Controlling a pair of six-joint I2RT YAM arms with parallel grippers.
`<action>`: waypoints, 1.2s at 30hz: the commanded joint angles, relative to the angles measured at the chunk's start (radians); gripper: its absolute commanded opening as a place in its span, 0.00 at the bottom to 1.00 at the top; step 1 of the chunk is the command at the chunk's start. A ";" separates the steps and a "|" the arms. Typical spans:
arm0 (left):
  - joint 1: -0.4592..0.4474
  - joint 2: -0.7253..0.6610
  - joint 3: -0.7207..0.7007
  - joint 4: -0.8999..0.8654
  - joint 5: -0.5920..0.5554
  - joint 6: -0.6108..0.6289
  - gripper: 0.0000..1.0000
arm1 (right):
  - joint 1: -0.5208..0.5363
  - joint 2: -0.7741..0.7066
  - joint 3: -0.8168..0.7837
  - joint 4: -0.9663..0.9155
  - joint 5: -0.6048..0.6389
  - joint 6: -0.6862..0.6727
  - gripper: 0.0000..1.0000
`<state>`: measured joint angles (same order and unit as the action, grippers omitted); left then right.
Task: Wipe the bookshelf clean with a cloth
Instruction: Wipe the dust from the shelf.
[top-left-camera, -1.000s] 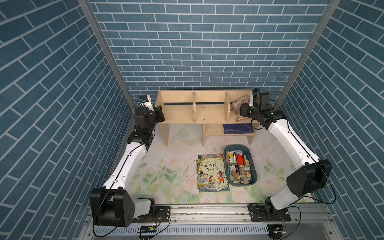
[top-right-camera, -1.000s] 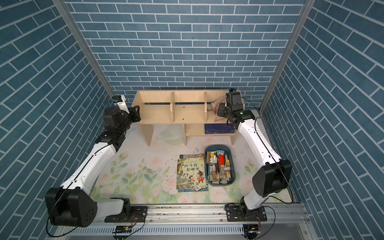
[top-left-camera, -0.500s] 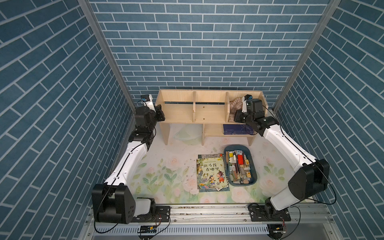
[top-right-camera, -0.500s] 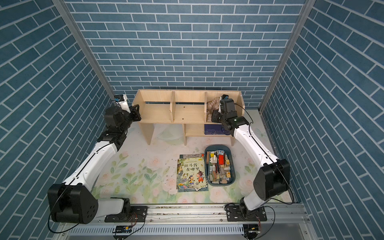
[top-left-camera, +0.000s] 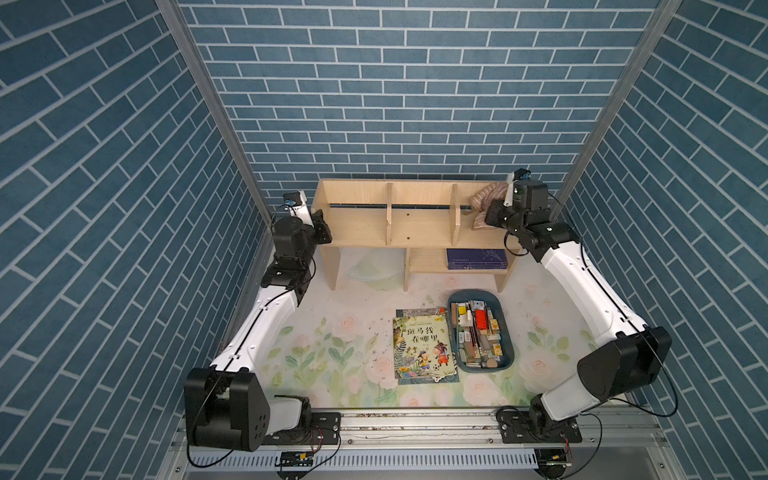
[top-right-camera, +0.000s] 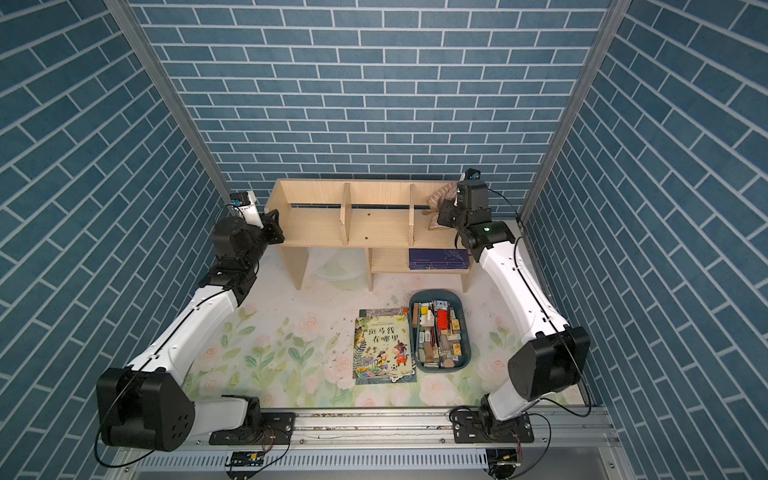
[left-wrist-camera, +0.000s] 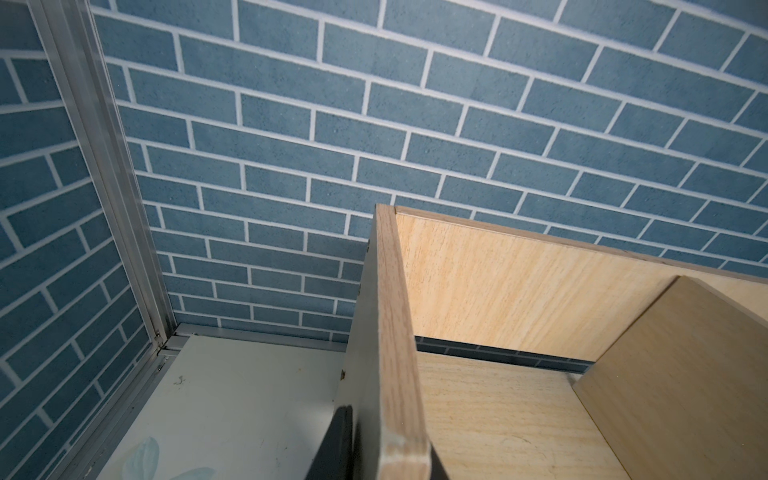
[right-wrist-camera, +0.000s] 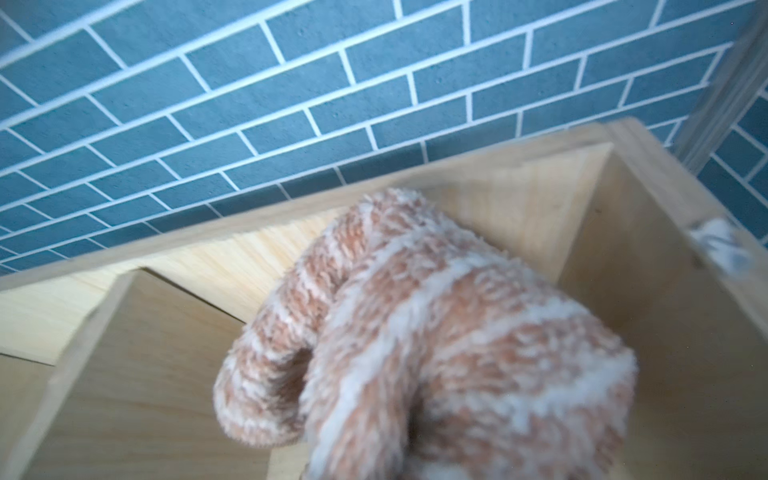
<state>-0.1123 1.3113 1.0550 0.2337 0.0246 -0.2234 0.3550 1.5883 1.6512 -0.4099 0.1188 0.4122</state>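
The light-wood bookshelf (top-left-camera: 419, 226) (top-right-camera: 378, 226) stands against the back wall in both top views. My left gripper (top-left-camera: 322, 224) (top-right-camera: 274, 222) is shut on its left side panel (left-wrist-camera: 390, 332). In the left wrist view a dark finger (left-wrist-camera: 334, 444) lies flat against the panel's outer face. The striped brown-pink and cream cloth (top-left-camera: 486, 199) (top-right-camera: 440, 198) is bunched in the right compartment. My right gripper (top-left-camera: 494, 216) (top-right-camera: 446, 216) is shut on it at that compartment's front. In the right wrist view the cloth (right-wrist-camera: 436, 332) hides the fingers.
A picture book (top-left-camera: 424, 347) lies on the floral mat beside a blue tray (top-left-camera: 509, 353) of small items. A dark blue book (top-left-camera: 477, 257) rests on the lower shelf. Dark crumbs dot the mat. Brick walls stand close on both sides and behind.
My right gripper pushed left into the right compartment, closed on the cloth, then drew back to the right with it. The left arm barely moved.
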 joint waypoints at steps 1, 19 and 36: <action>-0.084 0.009 -0.029 -0.018 0.163 -0.105 0.00 | 0.050 0.030 0.032 0.034 -0.041 -0.012 0.00; -0.081 -0.032 -0.063 -0.042 0.095 -0.109 0.00 | -0.022 -0.081 -0.140 -0.078 0.110 -0.032 0.00; -0.079 -0.032 -0.066 -0.040 0.106 -0.082 0.00 | 0.122 0.225 0.378 -0.163 0.084 -0.095 0.00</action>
<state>-0.1383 1.2850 1.0176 0.2646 -0.0029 -0.2234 0.4572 1.7809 2.0090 -0.5434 0.2058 0.3492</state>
